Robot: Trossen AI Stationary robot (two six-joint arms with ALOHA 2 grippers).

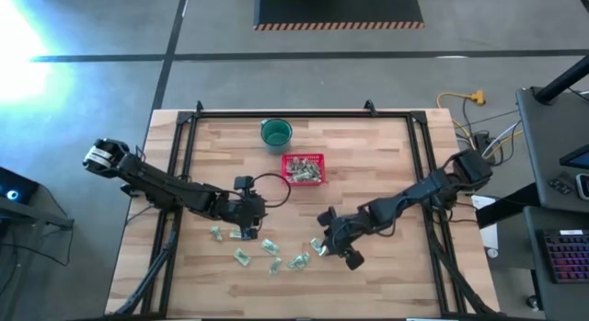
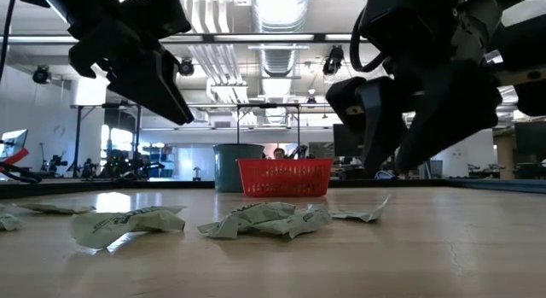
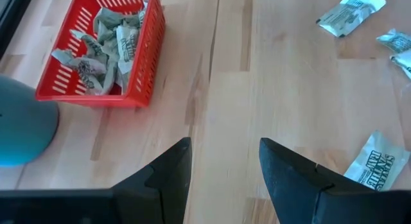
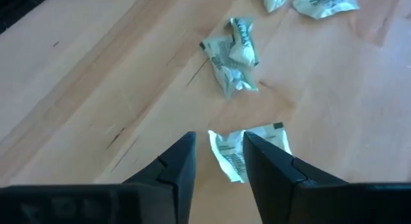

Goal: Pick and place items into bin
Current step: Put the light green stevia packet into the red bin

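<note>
Several pale green-and-white wrapped pieces [image 1: 270,246] lie flat and scattered on the near half of the wooden table. More pieces fill the red basket [image 1: 304,169], which also shows in the left wrist view [image 3: 144,63]. My left gripper [image 1: 260,209] [image 3: 225,156] hangs open above bare wood, pointing toward the basket, with one piece [image 3: 377,163] beside it. My right gripper [image 1: 327,236] [image 4: 218,150] is open and raised over one piece [image 4: 250,144] lying on the table. The low view shows its fingers [image 2: 380,144] clear of the tabletop.
A round dark green cup [image 1: 276,132] stands just beyond the basket toward the far edge. A crumpled pair of pieces [image 4: 232,56] lies ahead of my right gripper. A black frame rail [image 1: 304,114] borders the table. Bare wood lies between the basket and the scattered pieces.
</note>
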